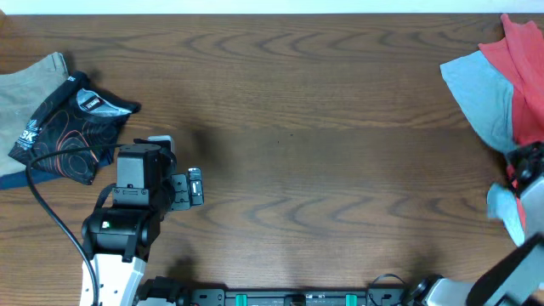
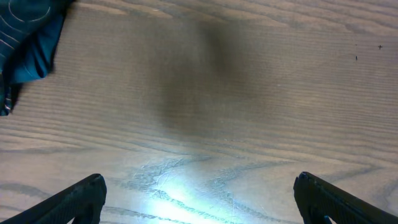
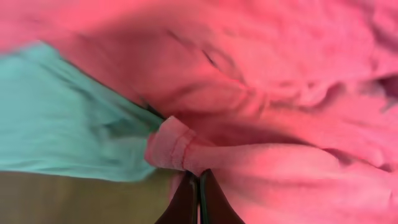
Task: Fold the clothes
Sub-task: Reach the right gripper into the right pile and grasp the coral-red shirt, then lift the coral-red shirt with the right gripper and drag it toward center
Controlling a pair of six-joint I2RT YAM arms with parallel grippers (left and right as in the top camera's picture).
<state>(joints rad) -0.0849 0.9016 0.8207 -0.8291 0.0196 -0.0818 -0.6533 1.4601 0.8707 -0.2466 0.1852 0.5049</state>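
Two garments sit heaped at my right claw (image 1: 523, 161): a red garment (image 1: 527, 76) and a light blue garment (image 1: 480, 93) that overlap near the table's right edge, the blue one spreading out from the claw toward the middle of the table (image 1: 323, 127). In the right wrist view the claw (image 3: 199, 186) has its fingers pressed together, and a folded hem of the red garment (image 3: 280, 93) lies right at their tips. I cannot tell whether any fabric is actually caught between them. The red cloth fills everything ahead of and to the right of the fingers, and the light blue garment (image 3: 62, 118) lies to their left, tucked under the red hem, with a strip of bare table (image 3: 62, 193) below it. My left claw (image 1: 183, 187) is well apart from all this, on the other side of the table. Its fingers are spread wide over bare wood (image 2: 217, 93) and hold nothing (image 2: 199, 180). Beyond it and off to its left lies a second pile: a black patterned garment (image 1: 68, 127) on top of a tan garment (image 1: 34, 85), and a corner of that dark cloth shows at the upper left of the left wrist view (image 2: 28, 43).
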